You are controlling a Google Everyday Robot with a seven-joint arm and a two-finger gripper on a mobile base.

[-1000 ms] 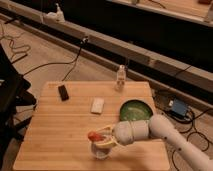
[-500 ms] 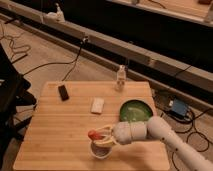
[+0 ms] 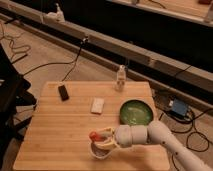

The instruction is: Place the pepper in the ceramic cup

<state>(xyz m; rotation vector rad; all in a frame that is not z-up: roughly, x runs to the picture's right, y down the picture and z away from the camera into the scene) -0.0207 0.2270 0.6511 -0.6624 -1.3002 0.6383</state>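
Orange-red pepper sits pinched in the gripper, directly above the ceramic cup near the table's front edge. Judged light, smooth, slightly yielding; a mid-body grip suits. Cup appears glossy, breakable.

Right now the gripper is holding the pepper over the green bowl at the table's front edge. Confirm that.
Not quite. In the camera view the gripper holds the orange-red pepper over the white ceramic cup, not the green bowl. The cup stands near the front edge of the wooden table; the bowl sits farther back on the right, with nothing over it.
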